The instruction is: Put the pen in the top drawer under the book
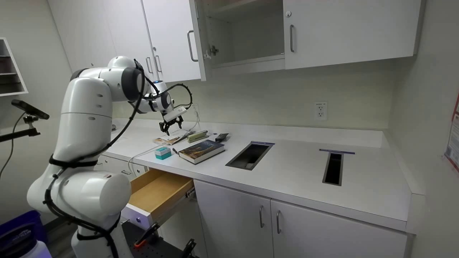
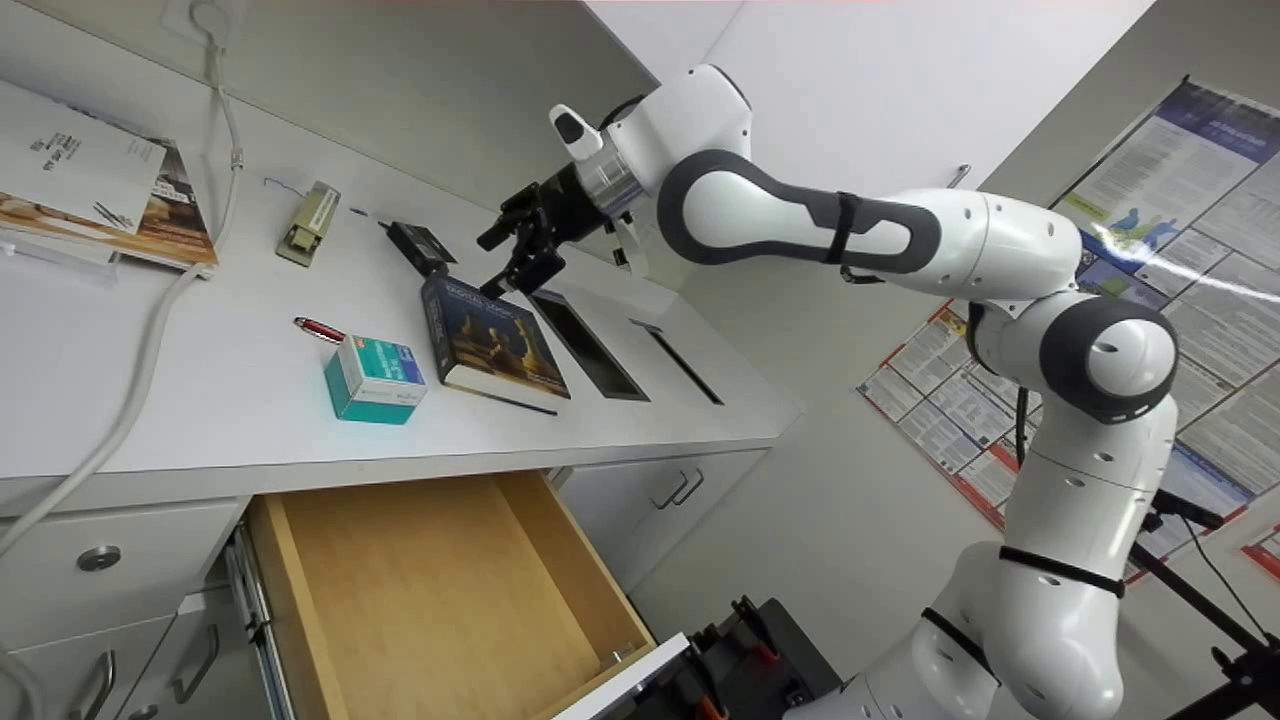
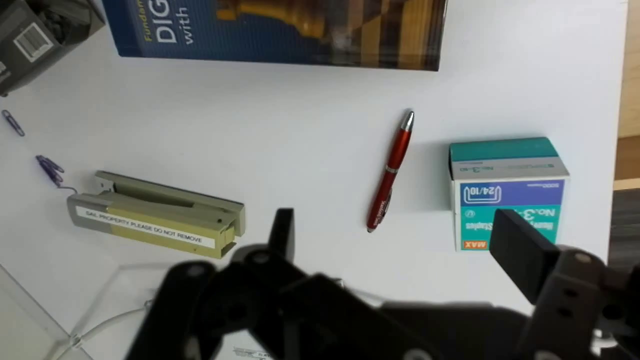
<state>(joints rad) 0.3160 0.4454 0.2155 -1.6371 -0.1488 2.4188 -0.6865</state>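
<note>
A red pen (image 3: 391, 170) with silver tips lies on the white counter between the book and a teal-and-white staple box. It also shows in both exterior views (image 2: 320, 329) (image 1: 175, 151). The book (image 2: 495, 335) is a thick dark-blue hardcover lying flat, also seen in an exterior view (image 1: 202, 150) and partly in the wrist view (image 3: 280, 32). The top drawer (image 2: 430, 580) is pulled open below the counter edge, bare pale wood inside; it also shows in an exterior view (image 1: 161, 190). My gripper (image 3: 395, 217) (image 1: 174, 129) (image 2: 490, 266) is open and empty above the counter.
The staple box (image 3: 507, 195) stands close to the pen. A green stapler (image 3: 155, 215), paper clips (image 3: 49, 169), a dark small box (image 2: 415, 247), magazines (image 2: 90, 175) and a white cable (image 2: 145, 370) lie around. Two slots (image 1: 250, 156) (image 1: 333, 168) cut the counter.
</note>
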